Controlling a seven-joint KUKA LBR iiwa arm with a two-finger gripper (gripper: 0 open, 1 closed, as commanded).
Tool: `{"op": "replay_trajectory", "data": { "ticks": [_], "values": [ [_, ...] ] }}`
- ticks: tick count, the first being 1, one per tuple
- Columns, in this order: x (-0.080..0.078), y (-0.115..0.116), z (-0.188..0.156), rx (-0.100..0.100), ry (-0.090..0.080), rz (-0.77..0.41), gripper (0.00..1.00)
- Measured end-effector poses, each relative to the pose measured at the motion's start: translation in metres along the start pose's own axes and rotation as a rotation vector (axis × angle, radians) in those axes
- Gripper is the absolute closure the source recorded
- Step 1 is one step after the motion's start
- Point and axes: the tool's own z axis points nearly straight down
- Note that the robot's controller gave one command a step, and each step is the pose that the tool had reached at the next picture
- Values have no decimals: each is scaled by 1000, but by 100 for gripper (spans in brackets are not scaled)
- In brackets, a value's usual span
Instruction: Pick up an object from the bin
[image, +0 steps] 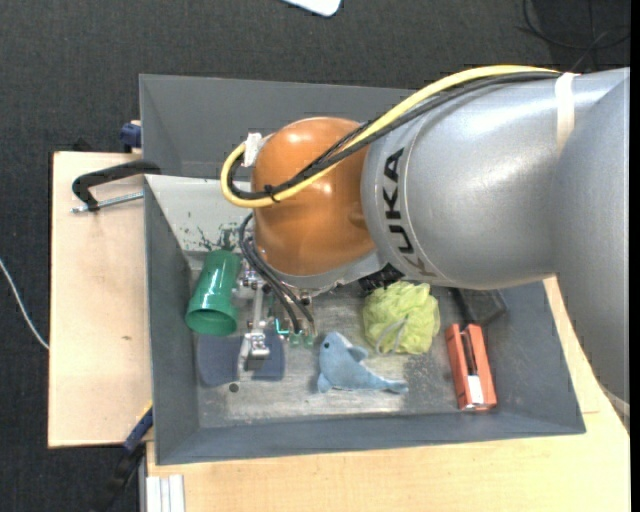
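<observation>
From the right, the arm (500, 170) bends steeply down into the bin (165, 330), its orange cover (305, 200) above the left half. Nothing is lifted, so the pick seems wholly ahead. A green cup (212, 293) lies left. Nearer is a dark blue pad (212, 362), with the gripper (258, 348) low over it. Whether its jaws are apart or together cannot be told.

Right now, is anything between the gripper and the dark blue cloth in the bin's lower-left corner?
Nothing visible. The gripper is right over the dark blue cloth. The green cup lies close on its left in the view, the blue toy dolphin apart on its right; neither lies between them.
</observation>
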Motion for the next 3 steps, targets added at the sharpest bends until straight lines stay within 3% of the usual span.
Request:
{"op": "replay_trajectory", "data": {
  "ticks": [1,2,3],
  "values": [
    [-2,-1,-4,-2,-7,3,0],
    [-14,-11,122,-7,-14,83,100],
    [-14,-11,123,-7,-14,84,100]
  ]
}}
